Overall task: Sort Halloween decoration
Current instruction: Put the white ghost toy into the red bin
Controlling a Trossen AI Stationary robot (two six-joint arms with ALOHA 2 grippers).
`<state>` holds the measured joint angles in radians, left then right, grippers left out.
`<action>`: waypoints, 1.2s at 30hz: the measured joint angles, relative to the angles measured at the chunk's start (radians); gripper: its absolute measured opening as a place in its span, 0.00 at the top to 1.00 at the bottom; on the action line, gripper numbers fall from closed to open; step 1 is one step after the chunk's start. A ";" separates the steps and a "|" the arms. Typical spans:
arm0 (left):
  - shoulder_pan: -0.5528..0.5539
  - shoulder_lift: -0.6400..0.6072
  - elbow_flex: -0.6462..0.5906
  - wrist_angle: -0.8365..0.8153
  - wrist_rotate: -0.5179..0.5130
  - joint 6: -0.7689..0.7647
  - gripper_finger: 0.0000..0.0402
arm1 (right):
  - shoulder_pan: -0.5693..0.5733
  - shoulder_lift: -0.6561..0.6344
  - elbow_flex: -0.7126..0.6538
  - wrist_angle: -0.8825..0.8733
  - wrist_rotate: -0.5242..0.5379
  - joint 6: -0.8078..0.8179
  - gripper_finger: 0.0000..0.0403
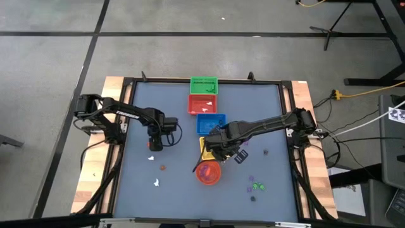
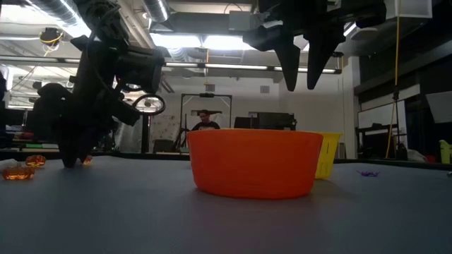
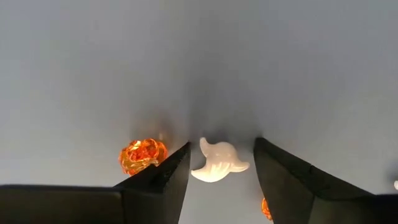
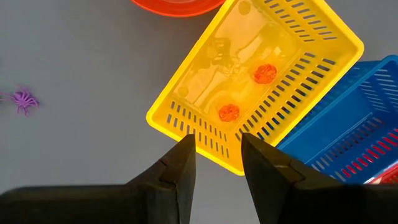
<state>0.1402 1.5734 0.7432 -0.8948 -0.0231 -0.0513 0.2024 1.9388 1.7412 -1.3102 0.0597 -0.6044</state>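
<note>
While left gripper [image 3: 217,163] hangs low over table [image 1: 177,114], left wrist view alone shows white ghost trinket [image 3: 217,162] lying between its spread fingers [image 3: 168,177], untouched, orange pumpkin [image 3: 142,155] just outside one finger. High view: white speck [image 1: 151,158] at 6 o'clock of left gripper [image 1: 154,144]. Right gripper [image 4: 215,155], fingers parted, empty, hovers above yellow basket [image 4: 186,118]; right wrist view alone shows two orange trinkets [image 4: 265,73] inside it, purple spider [image 4: 23,99] on table. Low view: orange bowl [image 2: 254,162] in front, right gripper [image 2: 305,67] high above.
</note>
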 joint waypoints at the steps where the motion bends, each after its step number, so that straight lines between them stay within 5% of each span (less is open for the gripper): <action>1: 0.000 0.000 0.000 -0.001 0.000 0.000 0.59 | 0.000 0.000 0.000 0.000 0.000 0.000 0.69; 21: 0.000 0.002 -0.003 -0.007 -0.004 -0.002 0.75 | 0.000 0.000 0.000 0.003 0.000 0.000 0.69; 36: 0.000 0.002 -0.003 -0.007 -0.011 -0.002 0.79 | 0.000 0.000 0.000 0.003 0.000 0.001 0.69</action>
<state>0.1402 1.5749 0.7406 -0.9016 -0.0338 -0.0532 0.2024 1.9388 1.7412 -1.3075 0.0597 -0.6037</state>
